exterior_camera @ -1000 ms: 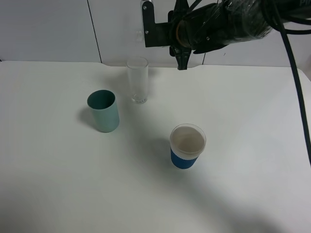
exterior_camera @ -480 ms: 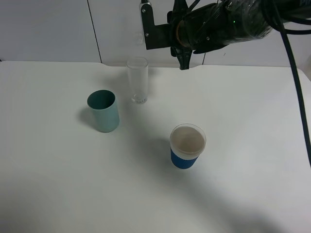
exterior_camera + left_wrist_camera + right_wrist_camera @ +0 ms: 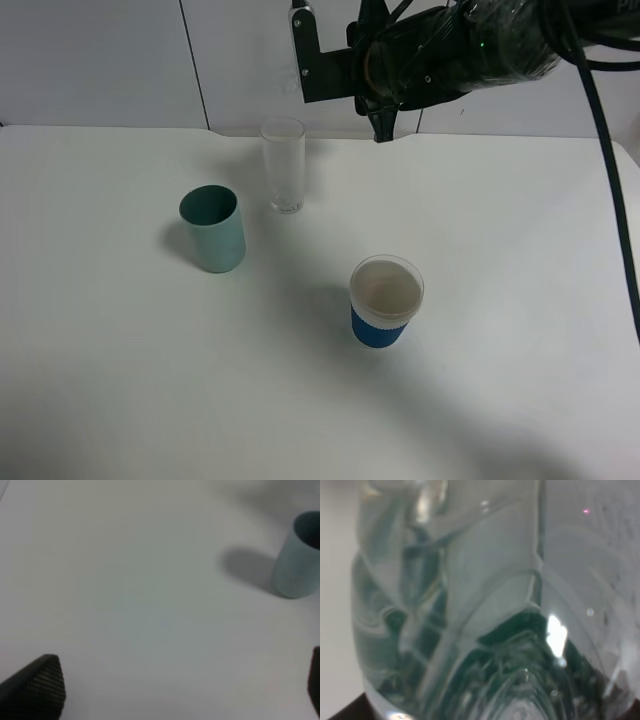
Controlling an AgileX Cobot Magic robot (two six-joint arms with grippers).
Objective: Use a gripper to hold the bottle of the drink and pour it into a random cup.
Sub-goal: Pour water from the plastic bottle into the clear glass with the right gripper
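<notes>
The broad white table carries three cups, well apart from one another. Above its far edge hangs the bulky black right arm. Its right gripper sits above and slightly to the right of the tallest vessel, apart from it. The left gripper hovers low over bare table with its jaws spread wide and nothing between them.

The white paper cup with a blue sleeve stands nearest the front, and the teal plastic cup stands to the left. The tall, narrow, clear glass tumbler stands at the back.

The small clear plastic bottle with a dark green label fills the right wrist view. The right jaws are pinched tight on it, though it is hard to pick out from the high camera.

The tumbler's mouth is narrow, so a hasty tilt or a slight sideways offset would likely put liquid on the table. Descending too low could knock the slender glass over. The smooth plastic may also slip or rotate in the grip as the wrist rolls.
</notes>
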